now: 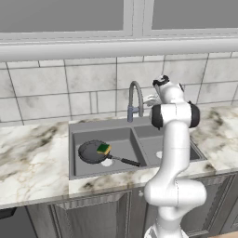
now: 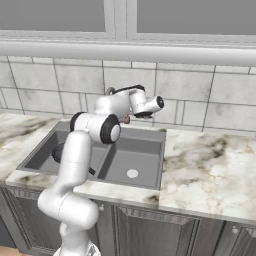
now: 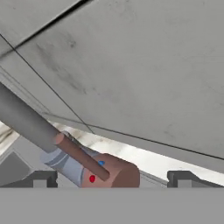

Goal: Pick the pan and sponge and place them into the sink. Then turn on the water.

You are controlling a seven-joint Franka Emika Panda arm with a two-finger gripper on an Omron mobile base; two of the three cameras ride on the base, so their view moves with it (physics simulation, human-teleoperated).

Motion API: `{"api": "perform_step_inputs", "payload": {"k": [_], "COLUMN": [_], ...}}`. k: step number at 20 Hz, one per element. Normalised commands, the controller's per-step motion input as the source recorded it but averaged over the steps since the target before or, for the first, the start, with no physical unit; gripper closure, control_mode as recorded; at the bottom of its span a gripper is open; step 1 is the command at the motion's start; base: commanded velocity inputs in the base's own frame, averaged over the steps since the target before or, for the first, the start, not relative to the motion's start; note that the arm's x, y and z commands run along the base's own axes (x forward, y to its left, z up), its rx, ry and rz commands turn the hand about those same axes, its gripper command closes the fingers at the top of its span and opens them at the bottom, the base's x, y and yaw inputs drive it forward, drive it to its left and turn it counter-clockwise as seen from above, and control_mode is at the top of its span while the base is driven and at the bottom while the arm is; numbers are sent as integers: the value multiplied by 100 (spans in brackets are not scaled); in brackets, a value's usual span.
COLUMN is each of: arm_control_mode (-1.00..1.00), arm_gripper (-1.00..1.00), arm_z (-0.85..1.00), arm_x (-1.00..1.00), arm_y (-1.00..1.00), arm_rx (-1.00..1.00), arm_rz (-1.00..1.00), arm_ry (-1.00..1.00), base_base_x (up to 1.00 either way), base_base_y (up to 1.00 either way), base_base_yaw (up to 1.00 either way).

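The dark round pan (image 1: 91, 153) lies in the left basin of the grey sink (image 1: 102, 125), its thin handle pointing right toward the divider. On the pan's right rim rests the green and yellow sponge (image 1: 103, 149). No water runs from the arched grey faucet (image 1: 135, 95). My hand is up behind the sink, just right of the faucet. In the hand view my gripper (image 3: 112, 179) is open, its fingertips (image 3: 41, 179) standing on either side of the faucet's brown lever handle (image 3: 83, 158) without touching it. A slice of the pan (image 2: 57, 152) shows behind my arm.
The right basin (image 2: 132, 157) holds nothing but its pale drain. Marble counter (image 1: 32, 158) runs to both sides of the sink. A tiled wall (image 1: 69, 83) and a window ledge stand close behind the faucet and my hand.
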Motion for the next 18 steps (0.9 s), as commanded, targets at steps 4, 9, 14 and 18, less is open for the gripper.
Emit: {"api": "perform_step_inputs", "payload": {"k": [4,9,14,18], "arm_control_mode": [-100,-100,-100,-100], "arm_gripper": [-100,-100,-100,-100], "arm_z": [-22,-16,-6,-11], "arm_x": [31,34,37,37], "arm_y": [4,4,0,7], "arm_rx": [0,0,0,0], "arm_rz": [0,0,0,0], "arm_ry": [0,0,0,0], "base_base_x": [0,0,0,0], "base_base_y": [0,0,0,0], "base_base_yaw": [0,0,0,0]}}
